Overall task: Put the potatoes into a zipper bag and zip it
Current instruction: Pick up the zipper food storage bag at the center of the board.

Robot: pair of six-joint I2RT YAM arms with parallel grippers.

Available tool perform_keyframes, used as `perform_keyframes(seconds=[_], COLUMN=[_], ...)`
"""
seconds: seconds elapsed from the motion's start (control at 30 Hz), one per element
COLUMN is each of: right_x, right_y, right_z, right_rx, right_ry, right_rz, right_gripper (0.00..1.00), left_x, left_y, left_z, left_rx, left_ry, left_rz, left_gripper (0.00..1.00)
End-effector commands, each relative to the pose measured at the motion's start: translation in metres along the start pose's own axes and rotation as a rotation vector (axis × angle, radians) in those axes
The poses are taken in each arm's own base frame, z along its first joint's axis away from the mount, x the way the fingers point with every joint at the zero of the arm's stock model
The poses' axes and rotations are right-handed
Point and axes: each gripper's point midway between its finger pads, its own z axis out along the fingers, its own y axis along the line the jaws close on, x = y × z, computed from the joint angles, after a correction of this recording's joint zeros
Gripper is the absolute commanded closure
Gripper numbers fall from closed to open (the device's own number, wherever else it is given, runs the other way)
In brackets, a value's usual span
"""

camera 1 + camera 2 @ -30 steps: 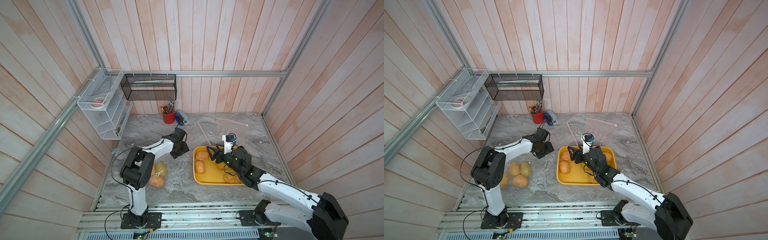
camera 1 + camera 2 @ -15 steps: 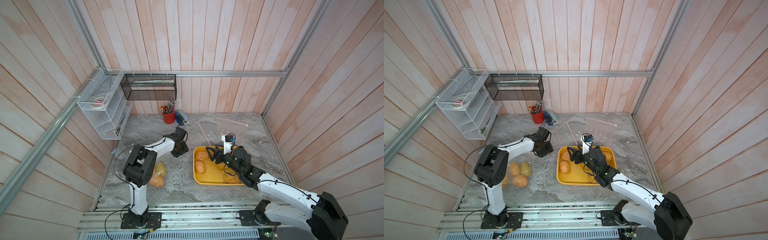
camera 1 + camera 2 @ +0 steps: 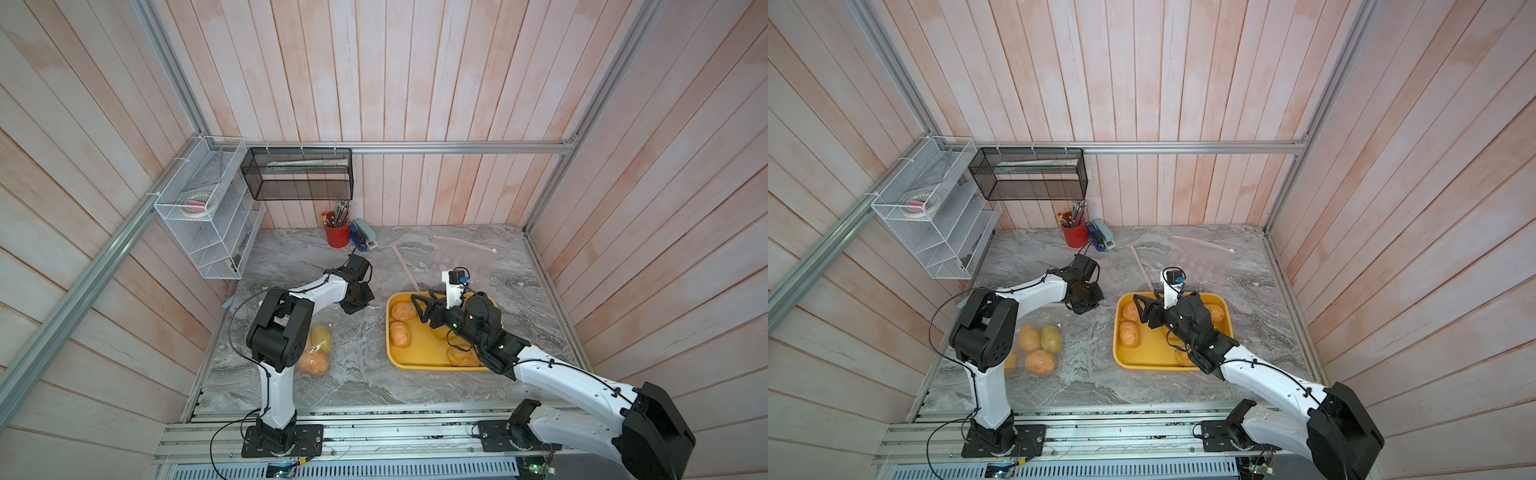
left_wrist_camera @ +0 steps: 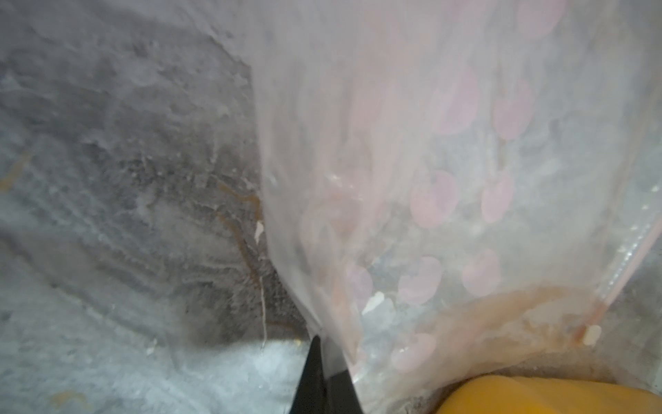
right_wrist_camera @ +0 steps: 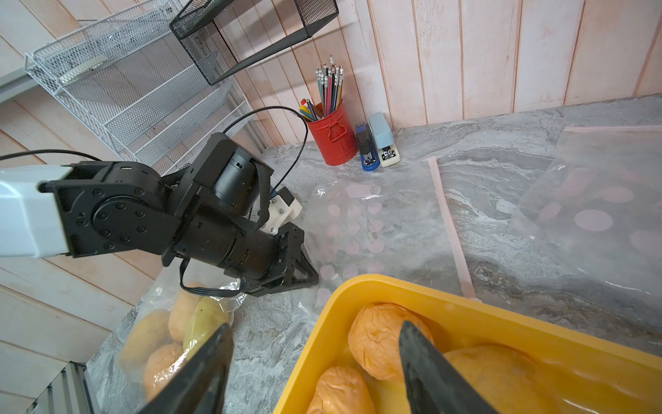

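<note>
Pinching an edge of the clear, pink-dotted zipper bag [image 3: 383, 270], the left gripper [image 3: 358, 300] sits low, just off the yellow tray [image 3: 389, 347] on the side toward the left arm. In both top views the bag lies flat on the stone top behind that tray corner. A second bag [image 3: 453, 257] is spread behind the tray's far edge. The right gripper [image 3: 1140, 308] hovers over the tray end nearest the left gripper, fingers apart. Several loose potatoes [image 3: 1128, 333] lie in the tray. More sit in a filled bag [image 3: 1038, 345], well apart from the tray, by the left arm's base.

From the left wrist, the two black fingers [image 4: 315, 372] meet on the zipper bag's [image 4: 430, 186] plastic, which rises blurred from them. A rounded tray corner [image 4: 537, 396] shows right beside the bag.

From the right wrist, the right gripper's [image 5: 315, 325] fingers [image 5: 426, 362] stand wide open above the tray rim [image 5: 447, 297], over wrinkled orange potatoes [image 5: 376, 344]. Beyond the rim, the left gripper [image 5: 304, 276] rests closed at the zipper bag's [image 5: 379, 222] edge. The filled bag [image 5: 168, 333] lies to the tray's outer side. A red pencil cup [image 5: 333, 136] and two staplers [image 5: 376, 147] stand far behind the tray, at the wall.
</note>
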Motion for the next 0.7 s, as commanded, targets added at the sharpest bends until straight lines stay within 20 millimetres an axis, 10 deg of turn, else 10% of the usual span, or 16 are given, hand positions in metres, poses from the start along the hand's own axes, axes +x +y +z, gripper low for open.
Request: perform_keyframes(seconds=[0.0, 0.27, 0.67], right_x=[-0.001, -0.003, -0.002], right_y=[0.001, 0.003, 0.009], right_z=[0.001, 0.001, 0.000], right_rx=[-0.009, -0.015, -0.068], right_ry=[0.002, 0.002, 0.004], right_rz=[0.008, 0.012, 0.092], right_gripper=[0.27, 0.27, 0.27], left_x=[-0.006, -0.018, -0.022], left_y=[-0.005, -0.011, -0.035], left_z=[-0.007, -0.056, -0.185], left_rx=[0.027, 0.090, 0.351], left_ry=[0.001, -0.086, -0.297], left_rz=[-0.001, 0.007, 0.083], left_gripper=[1.00, 1.00, 1.00])
